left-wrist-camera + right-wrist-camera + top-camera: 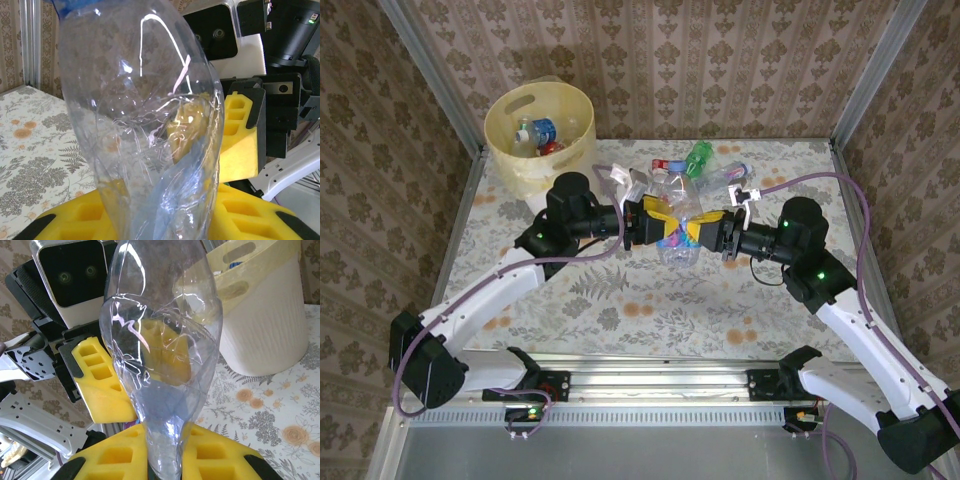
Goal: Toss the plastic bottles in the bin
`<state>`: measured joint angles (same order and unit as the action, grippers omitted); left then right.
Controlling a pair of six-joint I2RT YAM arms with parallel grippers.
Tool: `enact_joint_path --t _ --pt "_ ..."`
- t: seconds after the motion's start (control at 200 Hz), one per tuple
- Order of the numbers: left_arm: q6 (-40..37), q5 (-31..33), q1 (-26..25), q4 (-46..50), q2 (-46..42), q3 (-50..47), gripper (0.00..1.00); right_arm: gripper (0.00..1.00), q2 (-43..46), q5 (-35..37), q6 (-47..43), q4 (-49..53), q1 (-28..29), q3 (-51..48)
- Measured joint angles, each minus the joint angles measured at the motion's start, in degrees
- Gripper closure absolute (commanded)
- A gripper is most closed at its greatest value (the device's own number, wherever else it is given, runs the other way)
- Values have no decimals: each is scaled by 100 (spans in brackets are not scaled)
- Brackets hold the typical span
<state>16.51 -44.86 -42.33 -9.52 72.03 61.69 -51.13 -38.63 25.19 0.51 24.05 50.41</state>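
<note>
A clear, crumpled plastic bottle [678,245] hangs over the middle of the table between both grippers. My left gripper [660,225] comes at it from the left and my right gripper [698,228] from the right. In the left wrist view the bottle [140,125] stands between my yellow pads [260,215], which press on both its sides. In the right wrist view the bottle [160,340] is pinched flat between my pads [225,460]. The pale yellow bin [535,170] stands at the far left corner with bottles [538,132] inside. More bottles [695,170] lie behind the grippers, one of them green [699,158].
The bin [265,325] stands close behind the held bottle in the right wrist view. Patterned walls close off the table on three sides. Metal rails [650,370] run along the near edge between the arm bases. The flowered tabletop [650,300] in front of the grippers carries nothing.
</note>
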Motion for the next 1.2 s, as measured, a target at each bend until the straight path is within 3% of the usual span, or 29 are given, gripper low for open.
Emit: enact_joint_path --t 0.195,0.26,0.48,0.7,1.2 --pt "22 0 9 -24 28 2 98 72 -37 94 -33 98 0 33" --pt "24 -17 9 -28 28 2 98 64 -37 146 -74 129 0 42" --pt "0 -79 -90 11 24 11 100 23 -87 227 -151 225 79 90" --pt "-267 378 55 544 -127 179 100 3 -52 503 -317 546 96 101" --pt "-1054 2494 1364 1926 -1226 861 100 0 254 745 -737 1362 96 144"
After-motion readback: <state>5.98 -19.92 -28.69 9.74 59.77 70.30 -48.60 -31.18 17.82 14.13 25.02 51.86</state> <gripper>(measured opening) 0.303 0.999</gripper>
